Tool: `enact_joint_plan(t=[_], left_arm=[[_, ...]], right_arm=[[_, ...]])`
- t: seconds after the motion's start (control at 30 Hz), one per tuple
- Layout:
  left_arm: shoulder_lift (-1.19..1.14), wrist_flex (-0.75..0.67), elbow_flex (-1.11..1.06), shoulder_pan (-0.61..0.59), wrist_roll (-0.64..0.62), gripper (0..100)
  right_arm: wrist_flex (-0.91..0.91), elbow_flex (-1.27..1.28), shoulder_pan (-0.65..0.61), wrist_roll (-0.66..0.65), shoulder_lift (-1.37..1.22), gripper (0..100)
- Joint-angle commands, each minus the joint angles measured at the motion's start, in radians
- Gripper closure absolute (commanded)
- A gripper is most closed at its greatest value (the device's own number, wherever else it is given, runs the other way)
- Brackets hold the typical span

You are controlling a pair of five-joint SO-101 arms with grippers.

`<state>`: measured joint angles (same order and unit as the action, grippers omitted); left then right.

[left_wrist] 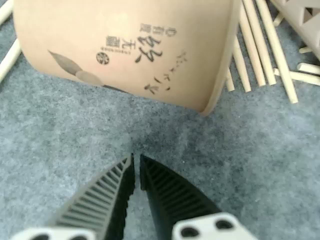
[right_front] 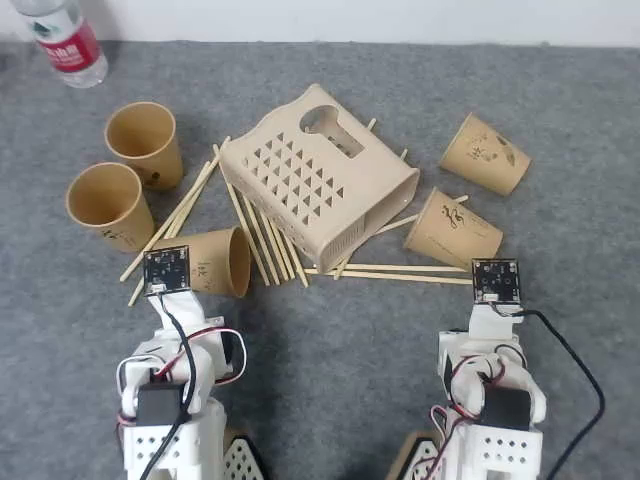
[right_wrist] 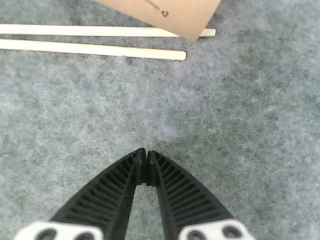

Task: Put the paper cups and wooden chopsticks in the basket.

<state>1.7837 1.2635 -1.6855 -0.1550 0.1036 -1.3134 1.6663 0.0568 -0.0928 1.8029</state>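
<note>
The beige basket [right_front: 320, 180] lies tipped over mid-table, with wooden chopsticks [right_front: 265, 240] fanned out beside and under it. Two paper cups stand upright at the left [right_front: 145, 140] [right_front: 108, 205]. A third cup [left_wrist: 125, 45] lies on its side just ahead of my left gripper [left_wrist: 136, 160], which is shut and empty above the carpet. Two more cups lie on their sides at the right [right_front: 485, 152] [right_front: 452, 230]. My right gripper [right_wrist: 146, 152] is shut and empty, a little short of two chopsticks [right_wrist: 90, 49] and the edge of the nearer right cup [right_wrist: 170, 12].
A plastic water bottle [right_front: 65, 40] stands at the far left corner. Grey carpet [right_front: 340, 340] covers the table between the two arm bases. Long chopsticks [right_front: 400, 272] run across in front of the right arm. A basket corner [left_wrist: 305, 15] lies beyond the chopsticks [left_wrist: 260, 45].
</note>
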Motion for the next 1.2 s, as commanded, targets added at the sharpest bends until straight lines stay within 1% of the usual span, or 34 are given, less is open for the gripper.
enact_joint_plan(t=[0.0, 0.6, 0.73, 0.8, 1.0, 1.17], left_arm=[[0.000, -0.021, 0.005, -0.005, -0.005, 99], [0.000, -0.021, 0.005, -0.005, -0.005, 99], [0.000, -0.021, 0.005, -0.005, -0.005, 99], [0.000, -0.021, 0.005, 0.006, -0.008, 99], [0.000, -0.021, 0.005, 0.087, -0.005, 99], [0.000, -0.021, 0.005, 0.098, -0.006, 99]], right_arm=[[0.002, 0.017, -0.004, -0.005, 0.010, 99.1], [0.002, 0.017, -0.007, -0.006, 0.010, 99.1], [0.002, 0.017, -0.044, -0.006, 0.010, 99.1], [0.002, 0.017, -0.047, -0.005, 0.010, 99.1], [0.002, 0.017, -0.050, -0.006, 0.010, 99.0], [0.002, 0.017, -0.050, -0.002, 0.010, 99.1]])
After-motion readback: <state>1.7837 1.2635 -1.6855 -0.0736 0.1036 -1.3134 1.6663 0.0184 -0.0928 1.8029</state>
